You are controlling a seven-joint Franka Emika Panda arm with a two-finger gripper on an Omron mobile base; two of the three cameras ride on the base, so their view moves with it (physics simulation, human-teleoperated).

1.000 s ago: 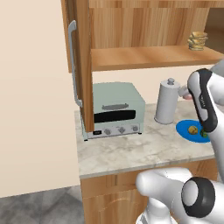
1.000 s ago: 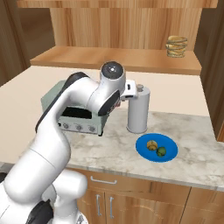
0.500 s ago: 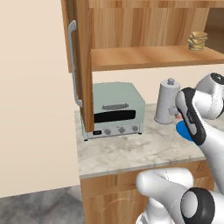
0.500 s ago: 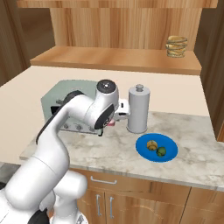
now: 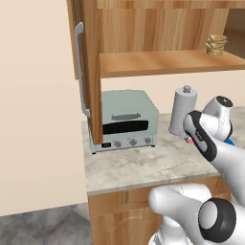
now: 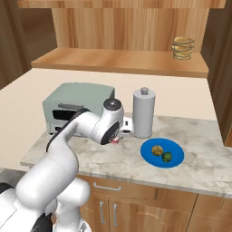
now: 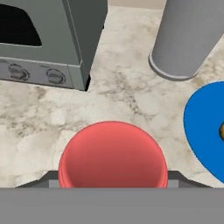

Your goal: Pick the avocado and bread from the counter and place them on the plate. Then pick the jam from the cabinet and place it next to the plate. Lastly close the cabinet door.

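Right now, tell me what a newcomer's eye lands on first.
The red jam held in the tool, low over the counter between the toaster oven and the steel canister. Next, the blue plate to its right, carrying the bread and avocado.

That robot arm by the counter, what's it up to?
The white arm's tool holds a small red jam jar low over the counter, between the toaster oven and the blue plate. The avocado and bread already sit on the plate. The cabinet door stands open.
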